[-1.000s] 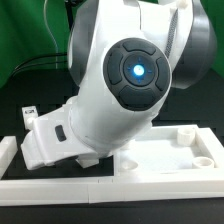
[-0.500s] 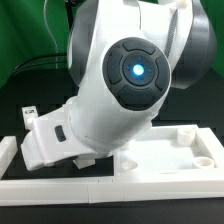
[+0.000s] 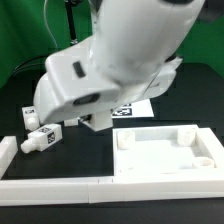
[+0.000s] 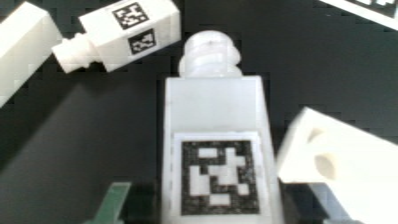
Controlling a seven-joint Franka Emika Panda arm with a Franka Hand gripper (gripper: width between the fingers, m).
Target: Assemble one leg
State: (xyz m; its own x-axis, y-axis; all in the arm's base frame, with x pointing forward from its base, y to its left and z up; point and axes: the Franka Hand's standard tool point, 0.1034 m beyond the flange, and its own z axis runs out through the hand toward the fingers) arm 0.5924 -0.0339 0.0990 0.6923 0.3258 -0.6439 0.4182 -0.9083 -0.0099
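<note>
Gripper [image 4: 210,208] jaws parted, astride a leg [image 4: 217,120]; another leg [image 4: 111,40] lies near; panel [image 3: 165,152] lies just behind rail [image 3: 60,187].

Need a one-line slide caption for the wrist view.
Wrist view: tagged leg sits within the pincer, neck pointing away; a second leg lies near its neck.

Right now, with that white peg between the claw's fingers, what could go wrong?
The leg lies between the fingers of the gripper, but it is crowded. A second leg lies near its neck and the white tray beside its body, so the fingers might knock either. Whether the grip is tight cannot be seen, so the leg might slip or tilt.
</note>
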